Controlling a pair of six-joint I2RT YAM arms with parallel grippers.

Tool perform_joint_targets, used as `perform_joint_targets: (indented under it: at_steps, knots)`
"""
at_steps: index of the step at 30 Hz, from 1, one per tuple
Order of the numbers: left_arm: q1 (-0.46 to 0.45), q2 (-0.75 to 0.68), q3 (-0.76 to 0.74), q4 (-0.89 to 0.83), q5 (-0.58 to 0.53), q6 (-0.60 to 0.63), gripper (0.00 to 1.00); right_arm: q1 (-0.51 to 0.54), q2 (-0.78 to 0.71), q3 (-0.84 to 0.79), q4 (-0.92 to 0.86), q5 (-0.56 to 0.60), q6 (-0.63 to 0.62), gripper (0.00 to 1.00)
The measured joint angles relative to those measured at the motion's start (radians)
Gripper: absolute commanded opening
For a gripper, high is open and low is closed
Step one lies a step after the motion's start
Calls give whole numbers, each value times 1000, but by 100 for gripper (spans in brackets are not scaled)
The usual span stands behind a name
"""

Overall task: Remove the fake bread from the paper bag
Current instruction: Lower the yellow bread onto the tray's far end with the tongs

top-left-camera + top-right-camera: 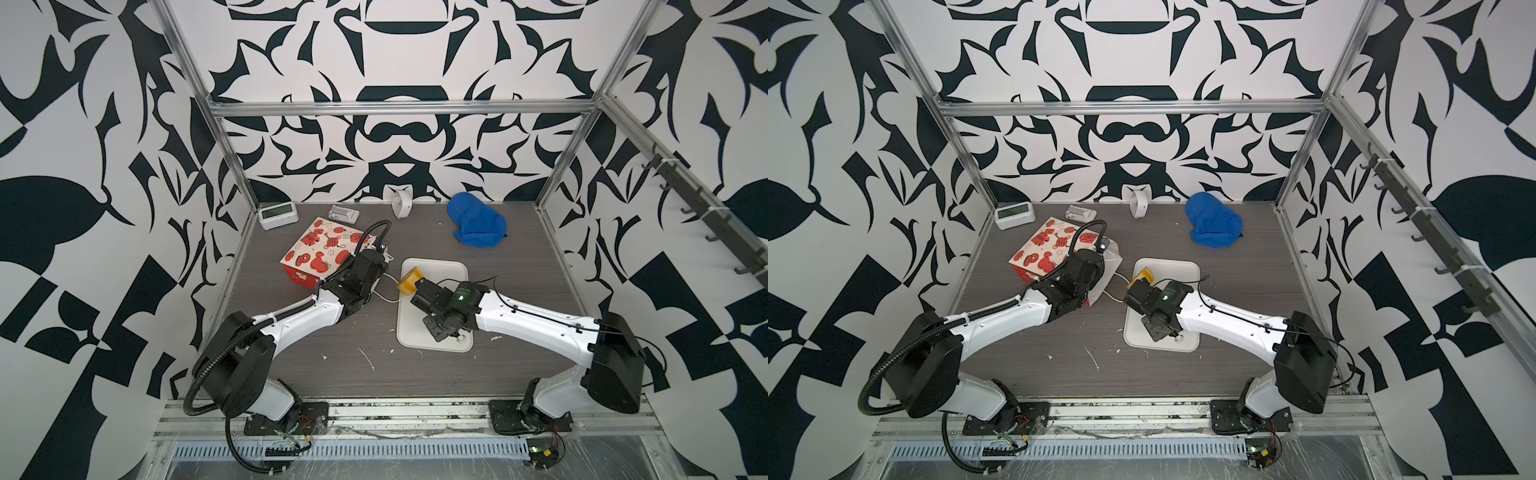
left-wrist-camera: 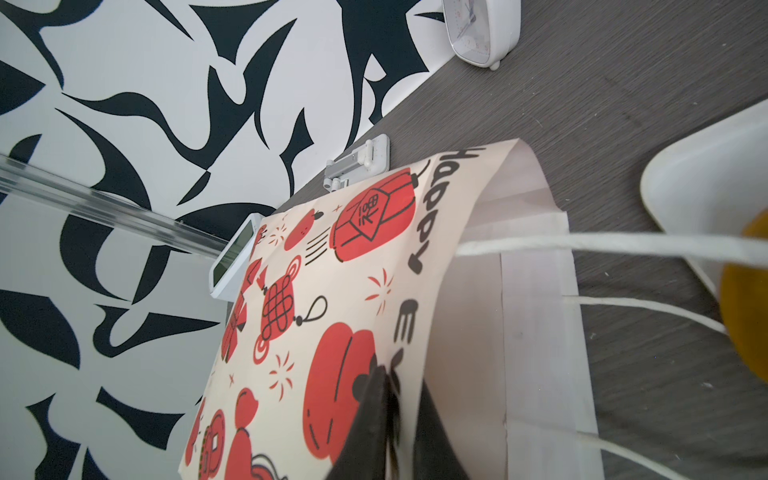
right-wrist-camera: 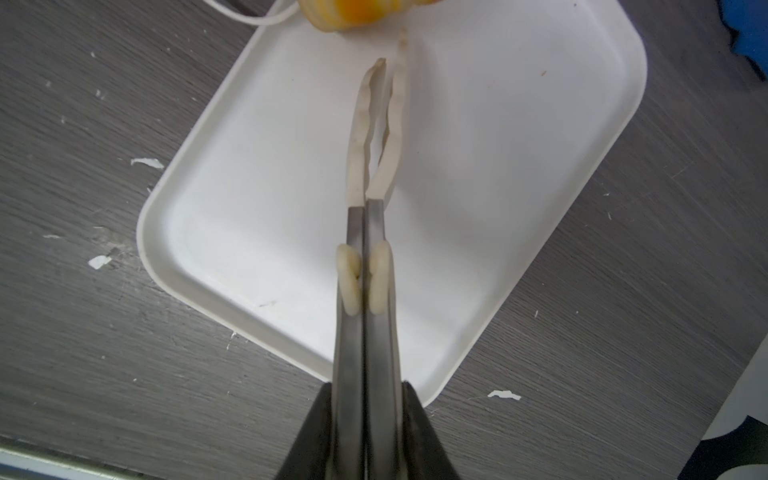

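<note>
Currently one glossy golden-orange piece of fake bread (image 1: pixel 409 281) sits at the far left corner of the flat white rectangular tray (image 1: pixel 455 272), by its rim, as both top views show. The right gripper (image 3: pixel 391 52), holding metal tongs with pale rubbery tips, hangs over the tray. The tongs' arms are squeezed together with nothing between them, and the tips point at the bread, just short of it. Left of the tray, the red-and-white printed paper bag (image 1: pixel 318 249) lies on its side on the grey wood-grain table (image 1: pixel 519 299). Its mouth faces the tray and its white cord handles (image 2: pixel 582 241) trail toward the bread. The left gripper (image 2: pixel 401 384) is clamped narrowly on the upper edge of the bag's mouth. A crumpled blue cloth (image 1: pixel 476 224) and a small white clock (image 1: pixel 401 202) lie by the far wall.
</note>
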Motion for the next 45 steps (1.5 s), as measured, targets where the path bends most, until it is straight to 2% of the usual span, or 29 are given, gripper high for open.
perform_joint_targets:
  at_steps: [13, 33, 41, 45]
  knots:
    - [0, 0, 0, 0, 0, 0, 12, 0, -99, -20, 30, 14, 12, 21]
    - [0, 0, 0, 0, 0, 0, 12, 2, -31, -22, 129, 26, -10, 23]
    - [0, 0, 0, 0, 0, 0, 12, 1, -148, -101, 152, 1, 28, 22]
    - [0, 0, 0, 0, 0, 0, 12, 1, -235, -121, 141, 7, 29, 25]
